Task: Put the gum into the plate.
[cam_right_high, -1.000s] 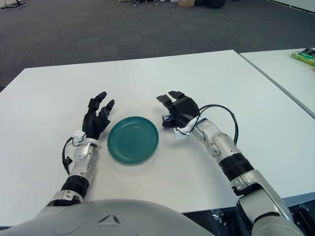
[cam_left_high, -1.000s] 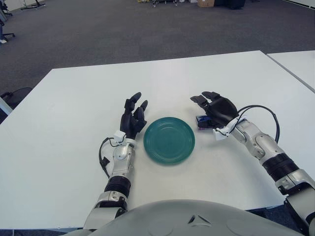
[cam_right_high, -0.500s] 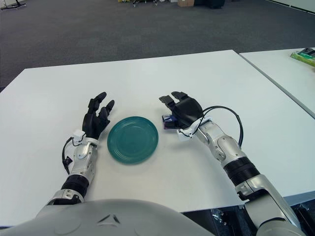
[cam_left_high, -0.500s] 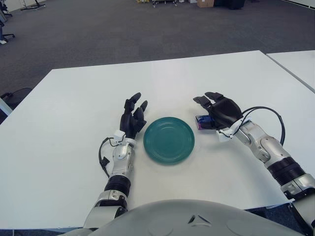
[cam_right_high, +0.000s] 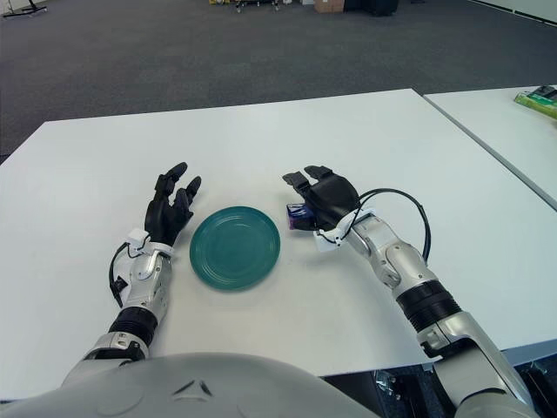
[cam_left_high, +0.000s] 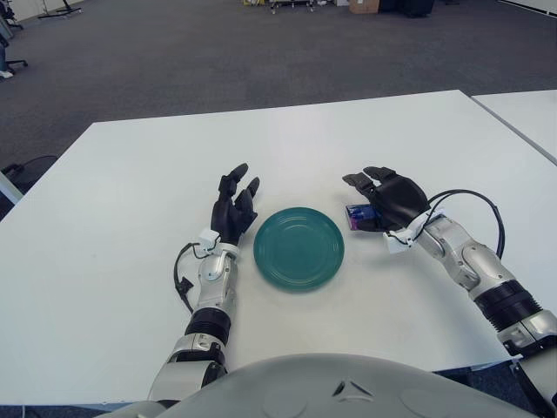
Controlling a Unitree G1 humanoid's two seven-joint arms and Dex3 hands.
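Right hand over gum, just beside plate.

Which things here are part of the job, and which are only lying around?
Part of the job: gum, green plate, right hand over the gum.
Only lying around: left hand left of the plate, green item on the neighbouring table.

Right hand over the gum, just right of the green plate.
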